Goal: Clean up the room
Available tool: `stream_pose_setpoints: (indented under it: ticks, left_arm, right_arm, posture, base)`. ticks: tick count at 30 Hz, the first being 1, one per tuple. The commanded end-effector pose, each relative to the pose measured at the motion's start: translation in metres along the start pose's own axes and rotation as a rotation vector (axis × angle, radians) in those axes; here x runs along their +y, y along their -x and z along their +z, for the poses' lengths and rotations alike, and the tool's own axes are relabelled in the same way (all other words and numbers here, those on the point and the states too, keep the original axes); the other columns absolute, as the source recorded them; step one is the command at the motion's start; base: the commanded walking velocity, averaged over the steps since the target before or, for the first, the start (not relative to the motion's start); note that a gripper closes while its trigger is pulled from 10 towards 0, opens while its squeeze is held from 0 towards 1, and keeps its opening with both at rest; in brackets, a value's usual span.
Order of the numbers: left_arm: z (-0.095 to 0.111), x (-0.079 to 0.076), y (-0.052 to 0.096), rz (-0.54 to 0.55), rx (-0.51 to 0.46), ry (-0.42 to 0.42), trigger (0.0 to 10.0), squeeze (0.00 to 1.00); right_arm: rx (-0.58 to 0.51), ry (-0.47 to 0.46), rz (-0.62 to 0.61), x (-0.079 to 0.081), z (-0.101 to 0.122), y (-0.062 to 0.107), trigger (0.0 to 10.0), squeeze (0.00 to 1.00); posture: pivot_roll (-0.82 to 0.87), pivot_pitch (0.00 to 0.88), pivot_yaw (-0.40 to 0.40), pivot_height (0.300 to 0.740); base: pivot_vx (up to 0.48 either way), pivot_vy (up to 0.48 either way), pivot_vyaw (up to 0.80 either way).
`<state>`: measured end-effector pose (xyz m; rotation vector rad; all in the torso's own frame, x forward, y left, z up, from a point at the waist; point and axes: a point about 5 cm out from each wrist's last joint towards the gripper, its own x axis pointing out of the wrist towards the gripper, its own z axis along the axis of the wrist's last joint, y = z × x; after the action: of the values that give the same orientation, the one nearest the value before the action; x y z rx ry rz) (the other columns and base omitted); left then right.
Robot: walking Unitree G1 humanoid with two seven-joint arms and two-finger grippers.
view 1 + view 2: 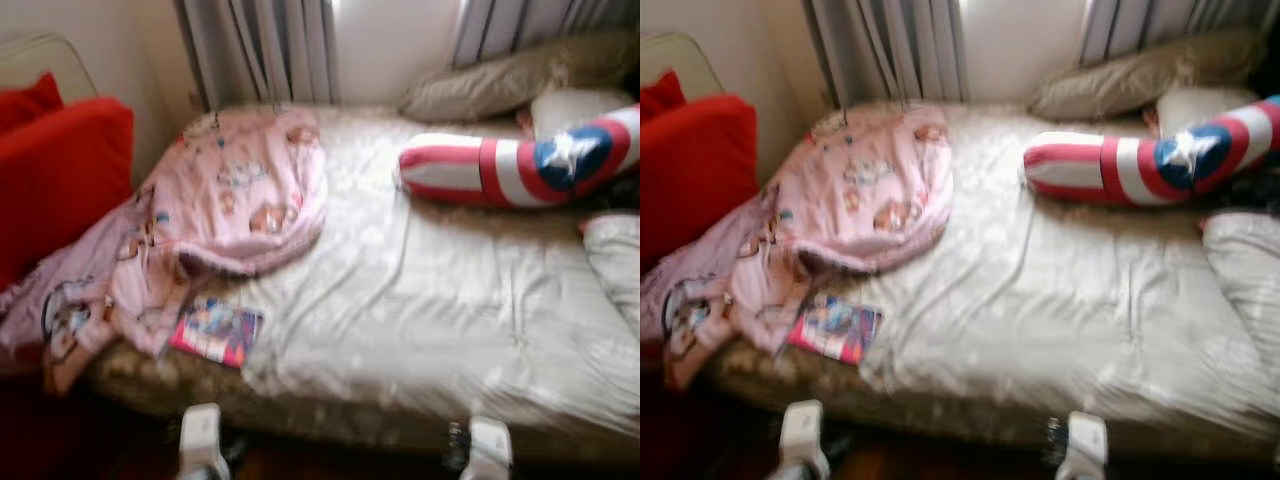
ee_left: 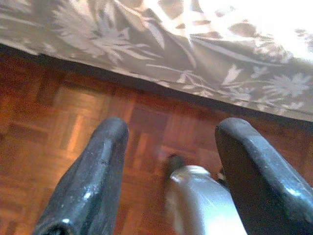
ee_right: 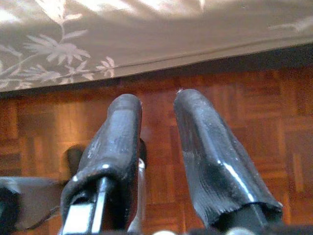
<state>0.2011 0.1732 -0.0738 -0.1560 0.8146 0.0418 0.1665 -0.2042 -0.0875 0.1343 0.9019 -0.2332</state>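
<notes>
We are standing at the side of a bed [image 1: 430, 300] covered with a pale, wrinkled sheet, and the head views are coming through blurred. A pink printed blanket [image 1: 230, 200] is lying bunched on the bed's left part, spilling over the edge toward a red cushion [image 1: 60, 170]. Just beside the blanket's lower fold, a colourful book [image 1: 216, 331] is resting flat near the bed's front edge. A long red, white and blue bolster with a star [image 1: 520, 165] is lying across the far right, with a beige pillow [image 1: 500, 80] behind it and another pale pillow [image 1: 612, 260] at the right edge. Grey curtains [image 1: 265, 50] are hanging behind the bed.

Both our arms are hanging low in front of the bed. Our left claw [image 2: 168, 161] is hovering released over the parquet floor [image 2: 58, 112], fingers well apart and holding nothing. Our right claw [image 3: 159, 147] is likewise empty above the floor, its fingers standing slightly parted, with the sheet's leaf-patterned hem [image 3: 73, 54] ahead of it.
</notes>
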Motion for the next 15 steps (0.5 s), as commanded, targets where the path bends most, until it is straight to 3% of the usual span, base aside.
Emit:
stream_pose_setpoints:
  ticks: [1,15]
  left_arm:
    - [0.0025,0.0092,0.0005,0.019,0.007,-0.025,10.0,0.0]
    - [0.0019,0.0081,0.0005,0.02,0.007,-0.022,10.0,0.0]
  right_arm:
    - [-0.01,0.002,0.019,0.0082,0.0038,-0.0013,10.0,0.0]
    - [-0.002,0.013,0.019,0.0082,0.0029,-0.0013,10.0,0.0]
  posture:
    - [0.07,0.067,0.019,0.74]
    - [0.07,0.063,0.014,0.74]
  base:
    - [0.0,0.48,0.0]
    - [0.0,0.48,0.0]
